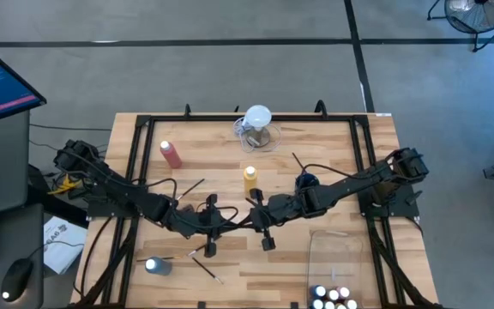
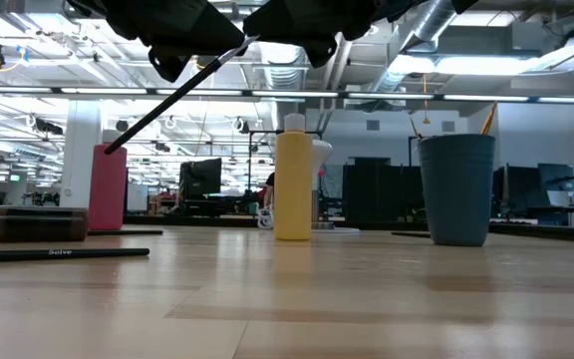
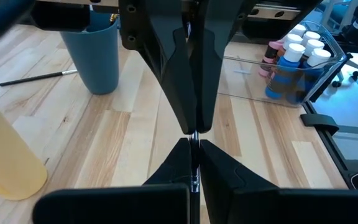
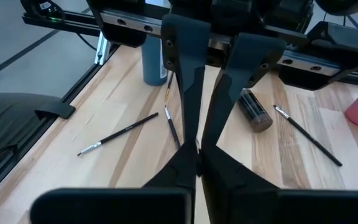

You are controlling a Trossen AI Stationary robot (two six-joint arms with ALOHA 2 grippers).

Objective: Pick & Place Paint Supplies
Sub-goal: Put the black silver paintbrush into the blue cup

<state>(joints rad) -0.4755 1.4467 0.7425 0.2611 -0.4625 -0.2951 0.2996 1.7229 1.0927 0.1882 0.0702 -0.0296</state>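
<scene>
Dark brush (image 2: pixel 172 92) hangs above the desk (image 1: pixel 333 176) near the yellow bottle (image 1: pixel 250 178), pinched by both pincers, left (image 1: pixel 215 225) and right (image 1: pixel 260 221): a handover. Next, the right should release.

Clear jug (image 1: pixel 258 130) with white round top, blue cup (image 2: pixel 456 188) — clear bin (image 1: pixel 340 257)

Two matte black jointed arms trailing looped black cables, each ending in tapered, wedge-shaped black jaws.
</scene>
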